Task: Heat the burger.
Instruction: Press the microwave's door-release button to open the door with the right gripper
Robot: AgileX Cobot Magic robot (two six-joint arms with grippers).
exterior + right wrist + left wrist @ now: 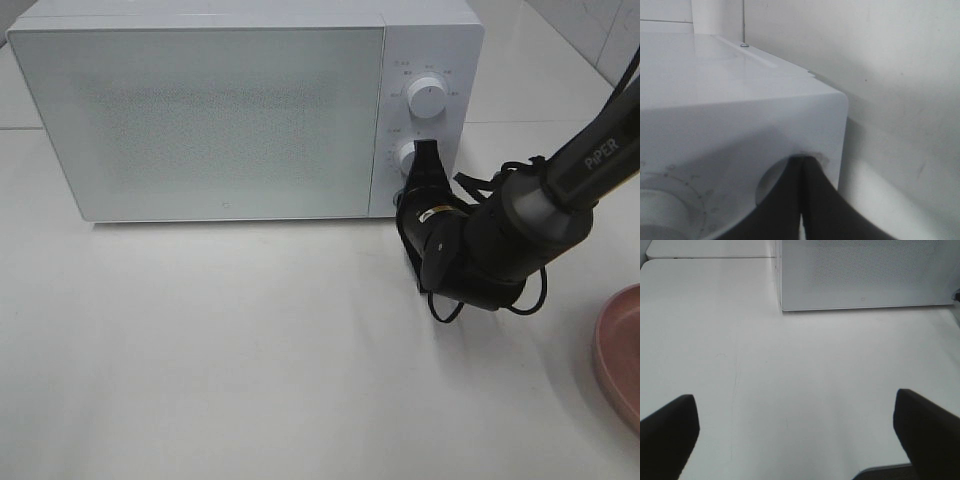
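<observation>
Tabletop [250, 350] is smooth and white, with pale wall tiles [590, 30] behind it at the far right. A white microwave [200, 110] stands at the back with its door shut, and a pink plate [625, 350] shows at the right edge of the high view. I cannot see the burger in any view (so I cannot tell its place or its facing). My right gripper [428, 152] has its fingers pressed together, tips against the microwave's lower knob [404, 157]. My left gripper [794, 395] hangs above the tabletop, fingers spread wide.
</observation>
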